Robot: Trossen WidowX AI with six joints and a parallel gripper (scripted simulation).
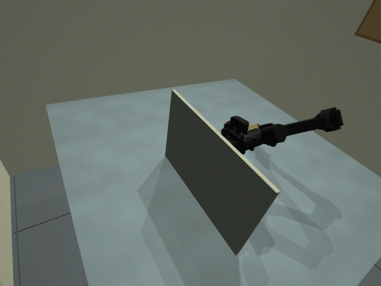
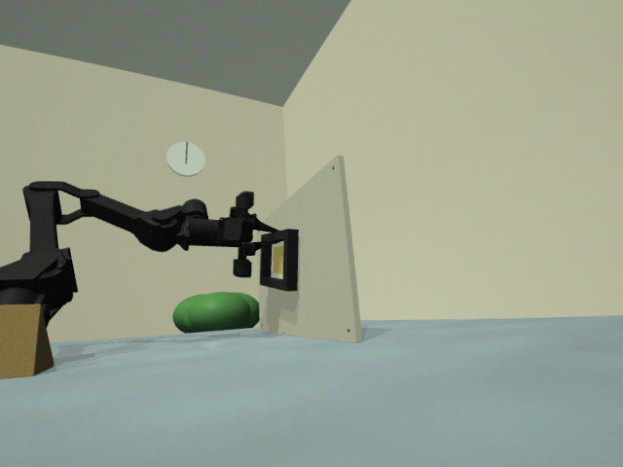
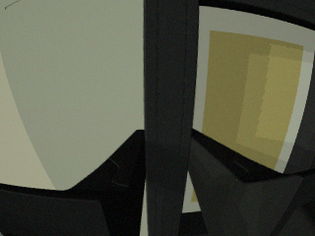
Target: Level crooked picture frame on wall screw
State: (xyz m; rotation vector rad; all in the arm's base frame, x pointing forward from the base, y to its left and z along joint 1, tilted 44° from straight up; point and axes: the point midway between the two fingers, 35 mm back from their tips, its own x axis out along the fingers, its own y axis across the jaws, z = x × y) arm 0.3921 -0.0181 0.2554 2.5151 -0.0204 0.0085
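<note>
The picture frame is dark, with a white mat and a yellow picture. It is in front of the pale upright board. My gripper is shut on the frame's top bar, one finger above it and one below, inside the opening. In the wrist view the bar runs nearly upright between the fingertips. The screw and the notched strip are hidden behind the frame. In the top view the board hides the frame and my fingertips. I cannot tell exactly how level the frame is.
The board stands on the pale blue table top. A green rounded object is beyond the frame at the board's far side. A brown block is under my arm's base. A round clock hangs on the far wall.
</note>
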